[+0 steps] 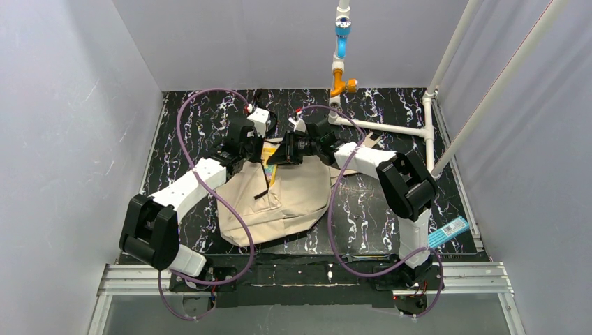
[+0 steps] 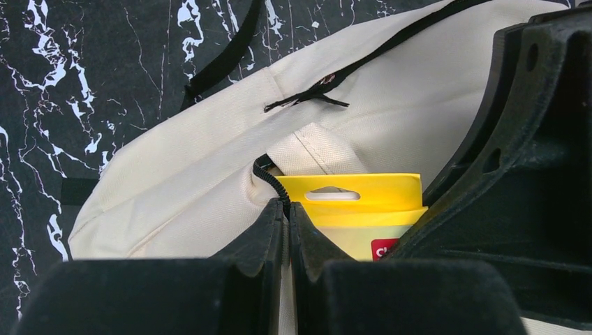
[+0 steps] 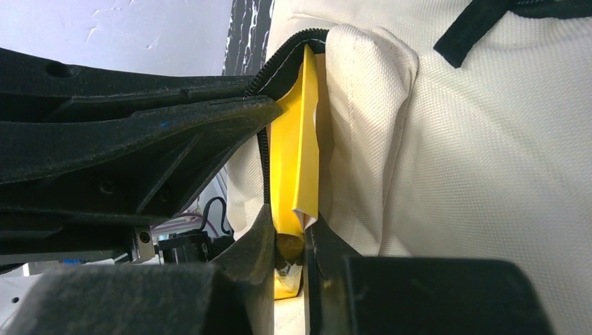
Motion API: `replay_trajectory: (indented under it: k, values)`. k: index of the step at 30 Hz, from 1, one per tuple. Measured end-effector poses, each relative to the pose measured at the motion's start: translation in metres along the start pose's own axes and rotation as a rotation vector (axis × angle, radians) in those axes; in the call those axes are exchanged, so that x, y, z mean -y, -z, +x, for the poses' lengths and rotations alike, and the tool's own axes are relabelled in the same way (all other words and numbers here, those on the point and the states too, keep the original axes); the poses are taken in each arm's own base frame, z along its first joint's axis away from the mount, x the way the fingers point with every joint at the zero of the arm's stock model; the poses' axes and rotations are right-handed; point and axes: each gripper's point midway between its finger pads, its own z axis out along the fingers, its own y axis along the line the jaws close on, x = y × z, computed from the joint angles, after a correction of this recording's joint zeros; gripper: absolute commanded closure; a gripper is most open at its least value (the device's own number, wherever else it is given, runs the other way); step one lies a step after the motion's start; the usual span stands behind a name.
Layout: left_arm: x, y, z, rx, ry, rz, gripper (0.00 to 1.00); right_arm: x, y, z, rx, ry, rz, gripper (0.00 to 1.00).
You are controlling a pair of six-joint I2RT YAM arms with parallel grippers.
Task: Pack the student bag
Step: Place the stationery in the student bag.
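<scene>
Left gripper (image 2: 286, 213) and right gripper (image 3: 288, 227) both clamped

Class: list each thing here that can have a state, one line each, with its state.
student bag: lying flat, front pocket zip open.
yellow packet: partly in the bag's opening, gripped.
left gripper: shut on the bag's zip edge.
right gripper: shut on the yellow packet.
blue pack: lying outside the bag.
</scene>
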Motion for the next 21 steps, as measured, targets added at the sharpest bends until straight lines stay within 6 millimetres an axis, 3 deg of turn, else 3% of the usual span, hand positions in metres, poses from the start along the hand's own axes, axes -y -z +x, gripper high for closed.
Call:
replay_trajectory:
  k: [7, 13, 17, 21]
  values:
    - [0.004, 0.001, 0.001, -0.009, 0.002, 0.037, 1.00, 0.000, -0.004, 0.002, -0.013, 0.016, -0.029, 0.94]
    - [-0.010, 0.010, 0.008, -0.029, 0.047, 0.040, 1.00, -0.002, -0.031, -0.001, -0.127, 0.062, -0.132, 0.92]
    - [0.006, 0.028, -0.003, 0.029, 0.044, 0.107, 1.00, -0.002, -0.047, 0.012, -0.207, 0.093, -0.166, 0.92]
    - [0.014, 0.029, -0.002, 0.021, 0.030, 0.118, 1.00, -0.007, -0.039, 0.023, -0.234, 0.158, -0.156, 0.85]
